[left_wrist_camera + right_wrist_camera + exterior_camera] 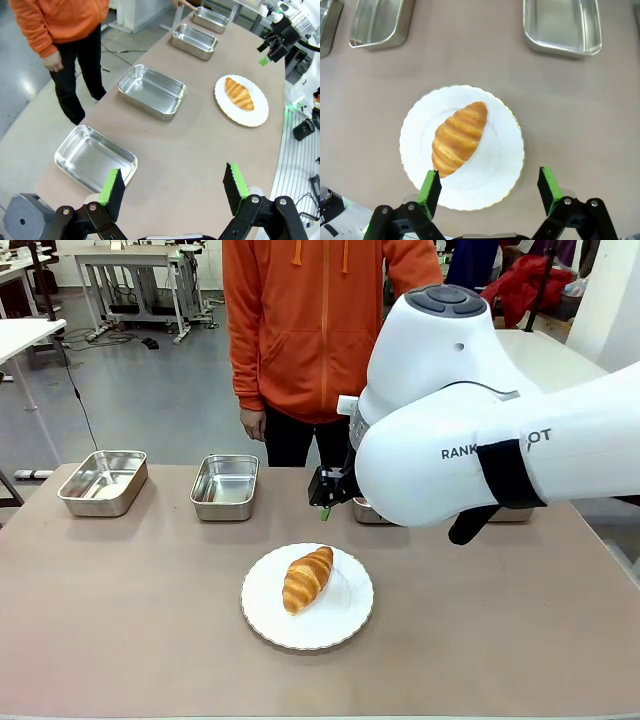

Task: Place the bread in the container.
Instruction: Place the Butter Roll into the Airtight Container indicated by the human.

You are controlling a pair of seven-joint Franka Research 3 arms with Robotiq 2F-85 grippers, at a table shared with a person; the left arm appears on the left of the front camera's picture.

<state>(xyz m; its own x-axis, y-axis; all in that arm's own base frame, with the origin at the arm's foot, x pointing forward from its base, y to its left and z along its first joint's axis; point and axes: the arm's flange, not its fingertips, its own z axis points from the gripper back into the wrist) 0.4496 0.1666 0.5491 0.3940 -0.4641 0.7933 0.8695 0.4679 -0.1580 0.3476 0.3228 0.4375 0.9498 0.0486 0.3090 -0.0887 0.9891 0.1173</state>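
Observation:
The bread, a golden croissant (307, 578) (239, 93) (459, 137), lies on a round white plate (340, 615) (495, 160) near the table's front middle. My right gripper (328, 492) (489, 186) hangs open above the plate's edge, its green pads (430, 187) apart and empty, clear of the bread. Several steel trays stand in a row along the far side; the containers at the left (103, 481) and left of middle (225, 486) (562, 25) are empty. My left gripper (173, 190) is open and empty, high above the table's left end.
A person in an orange hoodie (310, 330) stands at the far edge, a hand (253, 423) hanging by the side. My right arm (480, 430) covers most of the two right-hand trays (365, 510). Bare tabletop surrounds the plate.

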